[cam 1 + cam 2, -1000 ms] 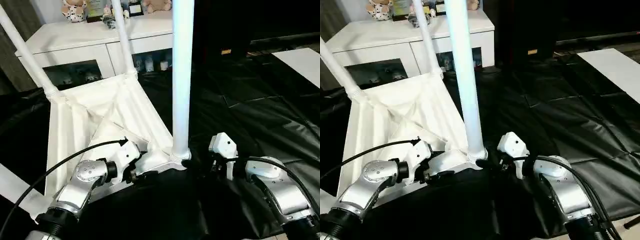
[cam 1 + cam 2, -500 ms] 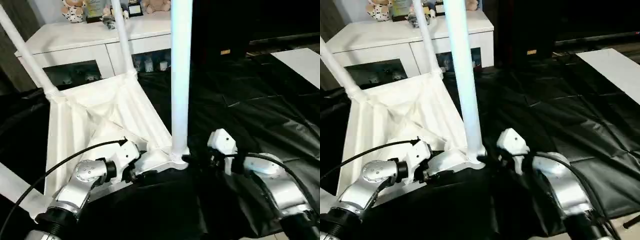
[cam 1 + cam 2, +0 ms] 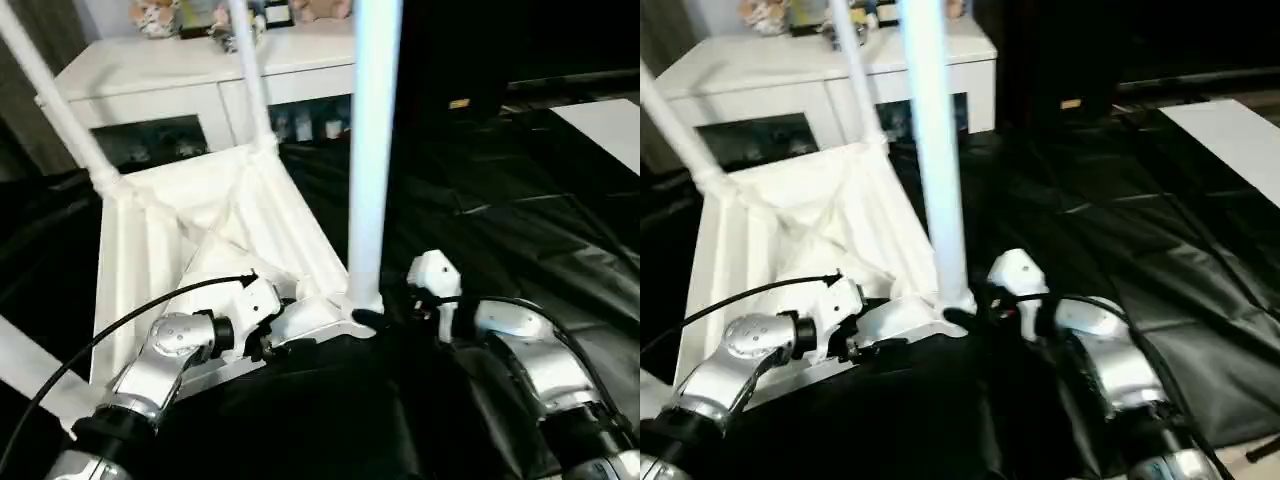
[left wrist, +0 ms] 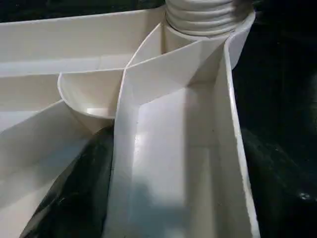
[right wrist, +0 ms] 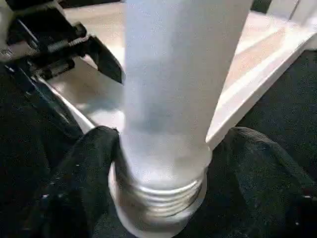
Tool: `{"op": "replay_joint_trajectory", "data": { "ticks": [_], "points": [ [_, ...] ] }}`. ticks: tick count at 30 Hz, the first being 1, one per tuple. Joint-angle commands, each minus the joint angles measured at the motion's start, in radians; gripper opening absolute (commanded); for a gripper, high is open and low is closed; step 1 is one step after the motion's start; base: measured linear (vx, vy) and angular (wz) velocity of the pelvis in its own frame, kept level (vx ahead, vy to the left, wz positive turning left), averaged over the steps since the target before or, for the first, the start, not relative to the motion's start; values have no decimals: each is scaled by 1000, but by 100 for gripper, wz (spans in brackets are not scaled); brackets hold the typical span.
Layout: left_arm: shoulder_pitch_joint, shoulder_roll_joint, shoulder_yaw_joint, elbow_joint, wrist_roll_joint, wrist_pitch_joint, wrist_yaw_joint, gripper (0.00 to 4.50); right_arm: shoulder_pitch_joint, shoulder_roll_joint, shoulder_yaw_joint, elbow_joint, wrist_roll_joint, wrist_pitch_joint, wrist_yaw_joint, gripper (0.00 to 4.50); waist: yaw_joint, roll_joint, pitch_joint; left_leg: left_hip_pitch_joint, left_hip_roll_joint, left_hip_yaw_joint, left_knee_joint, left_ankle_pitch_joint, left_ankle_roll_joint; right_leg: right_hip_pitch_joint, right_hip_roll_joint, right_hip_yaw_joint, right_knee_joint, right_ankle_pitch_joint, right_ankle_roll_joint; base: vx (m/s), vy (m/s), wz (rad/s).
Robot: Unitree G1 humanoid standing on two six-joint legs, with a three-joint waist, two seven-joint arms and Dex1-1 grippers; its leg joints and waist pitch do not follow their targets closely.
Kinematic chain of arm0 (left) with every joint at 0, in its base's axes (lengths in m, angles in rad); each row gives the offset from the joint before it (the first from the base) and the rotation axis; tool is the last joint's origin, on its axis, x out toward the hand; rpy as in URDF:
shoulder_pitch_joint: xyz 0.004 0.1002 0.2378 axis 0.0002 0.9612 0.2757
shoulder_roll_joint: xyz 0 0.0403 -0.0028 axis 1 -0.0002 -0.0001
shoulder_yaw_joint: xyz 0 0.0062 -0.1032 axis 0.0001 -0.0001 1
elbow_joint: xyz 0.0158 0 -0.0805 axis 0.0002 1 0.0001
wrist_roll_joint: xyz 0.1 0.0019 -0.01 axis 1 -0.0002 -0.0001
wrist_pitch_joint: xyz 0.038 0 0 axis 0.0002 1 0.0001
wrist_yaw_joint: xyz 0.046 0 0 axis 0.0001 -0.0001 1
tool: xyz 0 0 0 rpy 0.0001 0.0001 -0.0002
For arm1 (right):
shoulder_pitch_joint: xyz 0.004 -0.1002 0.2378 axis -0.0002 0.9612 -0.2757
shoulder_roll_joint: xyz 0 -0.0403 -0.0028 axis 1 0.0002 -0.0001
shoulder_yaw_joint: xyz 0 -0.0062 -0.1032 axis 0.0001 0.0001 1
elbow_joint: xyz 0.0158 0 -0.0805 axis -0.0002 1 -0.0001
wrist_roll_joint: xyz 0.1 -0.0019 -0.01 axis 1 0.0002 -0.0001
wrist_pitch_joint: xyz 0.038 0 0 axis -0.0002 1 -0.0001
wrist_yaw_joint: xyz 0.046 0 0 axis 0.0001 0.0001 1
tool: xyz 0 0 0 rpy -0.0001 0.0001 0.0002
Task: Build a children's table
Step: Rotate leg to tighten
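Down at the near corner, the right gripper (image 5: 163, 163) is clamped on the base of the nearest leg (image 3: 370, 150), one black finger on each side of the threaded collar. The left gripper (image 4: 173, 188) grips the near rim of the children's table (image 3: 180, 230), one finger inside the ribbed underside, the other outside the edge wall. The table lies upside down, all white, ribs fanning from the corner sockets, on black sheeting (image 3: 520, 230) that spreads across the floor. Two more legs stand at the far corners: the far-left leg (image 3: 50, 90) leans outward, the far-right leg (image 3: 248, 70) rises steeper. Just behind the table stands a white cabinet (image 3: 200, 80) with glass doors and plush toys (image 3: 155, 15) on top, closing off the far side. To the right the sheeting is open, with a white panel (image 3: 605, 120) at the far right edge.
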Motion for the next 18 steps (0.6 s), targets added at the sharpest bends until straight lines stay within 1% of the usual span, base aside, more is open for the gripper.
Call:
{"op": "replay_joint_trajectory", "data": {
  "ticks": [1,2,4,5,8,10,11,13,14,15,18],
  "points": [
    [5,16,-26,7,22,-50,-27,324,-28,-1,16,33,-27,-23,13,377,4,-33,-49,4,47,-12,-68,-219,87,36,-48,34,-78,-284,-200,0,0,0],
    [4,18,-26,7,22,-50,-30,323,-33,-3,20,41,-31,-29,19,377,3,-31,-49,2,47,-12,-68,-221,88,38,-48,33,-76,-274,-204,0,0,0],
    [-2,22,-26,9,20,-50,-39,322,-46,-6,28,62,-43,-48,26,377,3,-30,-50,2,47,-13,-67,-216,87,39,-48,32,-74,-258,-210,0,0,0],
    [-8,27,-28,14,22,-55,-44,322,-56,-9,33,79,-48,-60,37,377,3,-31,-51,1,47,-13,-67,-212,88,40,-47,31,-72,-243,-215,0,0,0],
    [-13,32,-28,19,21,-59,-55,322,-66,-11,34,96,-44,-67,55,377,5,-32,-52,4,48,-12,-65,-213,93,40,-48,33,-70,-222,-229,0,0,0],
    [-15,36,-29,21,23,-62,-58,322,-69,-13,36,100,-42,-69,67,377,4,-32,-52,1,48,-12,-65,-208,94,43,-47,32,-68,-210,-232,0,0,0],
    [-18,43,-33,25,27,-66,-70,322,-78,-19,36,111,-41,-74,81,361,5,-34,-52,1,48,-12,-65,-205,95,44,-47,31,-68,-207,-234,0,0,0],
    [-19,49,-33,29,27,-69,-81,322,-90,-22,34,127,-40,-83,94,345,6,-33,-52,2,48,-12,-64,-209,93,44,-48,31,-67,-208,-239,0,0,0],
    [-20,50,-33,29,27,-69,-82,322,-92,-23,33,131,-39,-85,98,332,5,-34,-51,2,49,-12,-65,-213,91,44,-48,31,-67,-208,-242,0,0,0],
    [-20,51,-33,30,27,-70,-84,322,-96,-23,34,139,-39,-90,102,332,5,-33,-51,2,49,-12,-65,-213,90,44,-48,31,-66,-207,-242,0,0,0],
    [-20,54,-35,31,26,-70,-88,321,-104,-23,36,154,-39,-100,117,301,5,-36,-50,2,49,-12,-65,-219,86,44,-48,32,-67,-213,-244,0,0,0]
  ]
}}
